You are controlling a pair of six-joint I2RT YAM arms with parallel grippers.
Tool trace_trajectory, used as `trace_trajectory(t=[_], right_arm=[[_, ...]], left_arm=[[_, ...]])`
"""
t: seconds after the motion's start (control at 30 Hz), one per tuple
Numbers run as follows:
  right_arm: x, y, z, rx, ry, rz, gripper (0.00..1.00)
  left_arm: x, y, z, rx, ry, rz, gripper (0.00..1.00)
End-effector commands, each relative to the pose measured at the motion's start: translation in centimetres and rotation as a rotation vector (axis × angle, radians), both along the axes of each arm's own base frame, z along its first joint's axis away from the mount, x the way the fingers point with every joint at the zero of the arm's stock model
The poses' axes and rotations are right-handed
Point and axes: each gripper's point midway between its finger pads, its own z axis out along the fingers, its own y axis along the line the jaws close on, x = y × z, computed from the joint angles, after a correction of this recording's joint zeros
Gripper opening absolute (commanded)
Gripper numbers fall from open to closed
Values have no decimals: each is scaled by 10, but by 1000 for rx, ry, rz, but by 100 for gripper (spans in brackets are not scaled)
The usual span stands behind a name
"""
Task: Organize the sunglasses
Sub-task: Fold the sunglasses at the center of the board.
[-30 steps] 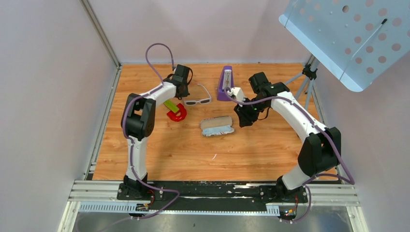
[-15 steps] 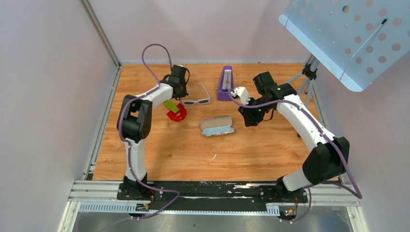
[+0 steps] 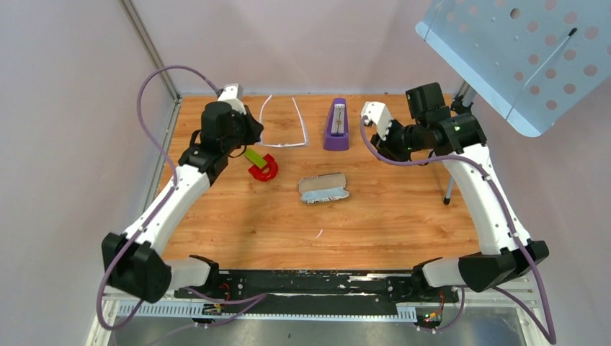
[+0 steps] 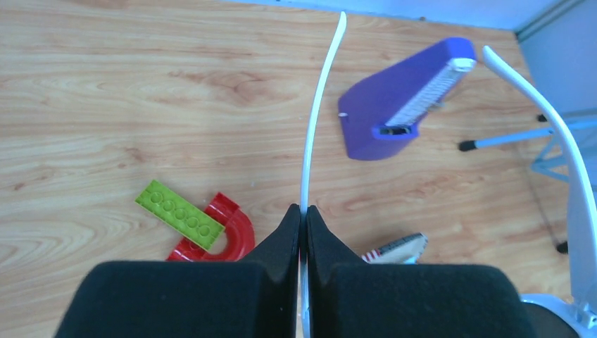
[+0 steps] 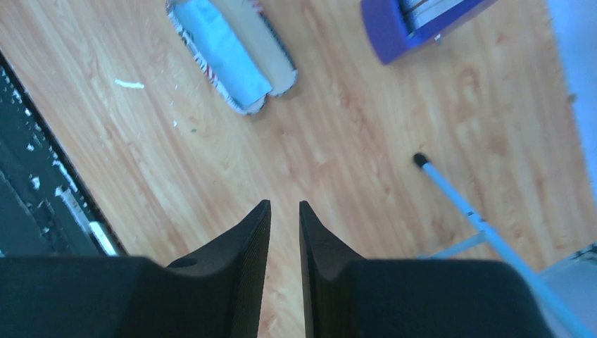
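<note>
The sunglasses (image 3: 282, 142) have a slim white frame and thin white arms, and they hang in the air above the back of the table. My left gripper (image 3: 248, 135) is shut on one of their arms. In the left wrist view that arm (image 4: 315, 120) runs up from between the closed fingertips of the gripper (image 4: 304, 211). The other arm (image 4: 556, 130) curves at the right. The lenses are hidden. My right gripper (image 3: 387, 148) is raised at the back right. In the right wrist view its fingers (image 5: 284, 211) stand a narrow gap apart with nothing between them.
An open stars-and-stripes case (image 3: 324, 189) with a light blue cloth (image 5: 227, 44) lies mid-table. A purple metronome (image 3: 336, 126) stands at the back. A red arch (image 3: 264, 171) and a green brick (image 3: 253, 156) lie at the left. A music stand leg (image 3: 448, 193) is at the right.
My left gripper has lifted the sunglasses off the table, their arms now pointing away. My right arm has risen and pulled back to the right, away from the case.
</note>
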Motion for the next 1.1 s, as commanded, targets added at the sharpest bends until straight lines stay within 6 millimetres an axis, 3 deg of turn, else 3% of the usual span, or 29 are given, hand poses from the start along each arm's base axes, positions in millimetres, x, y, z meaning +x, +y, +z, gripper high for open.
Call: trace_trajectory(t=[0.0, 0.13, 0.3, 0.47, 0.6, 0.73, 0.83, 0.97, 1.07], right_arm=[[12, 13, 26, 57, -27, -16, 23], [23, 49, 26, 18, -42, 47, 22], [25, 103, 16, -65, -102, 195, 21], [9, 151, 18, -106, -167, 342, 21], [-12, 180, 6, -177, -211, 465, 20], [-35, 195, -14, -222, -190, 540, 20], [-45, 197, -18, -222, -180, 568, 20], [-57, 198, -2, -172, -188, 609, 22], [-33, 190, 23, -216, -305, 529, 28]], left_arm=[[-41, -17, 10, -13, -29, -113, 0], [-68, -29, 10, -21, -19, -179, 0], [-86, -39, 3, -20, 5, -210, 0], [-92, -50, -4, -15, 32, -251, 0], [-94, -56, -2, -24, 35, -277, 0], [-95, -59, 1, -45, 26, -285, 0], [-99, -61, 2, -69, 24, -296, 0], [-104, -63, -2, -90, 26, -311, 0], [-106, -62, -9, -79, 39, -314, 0]])
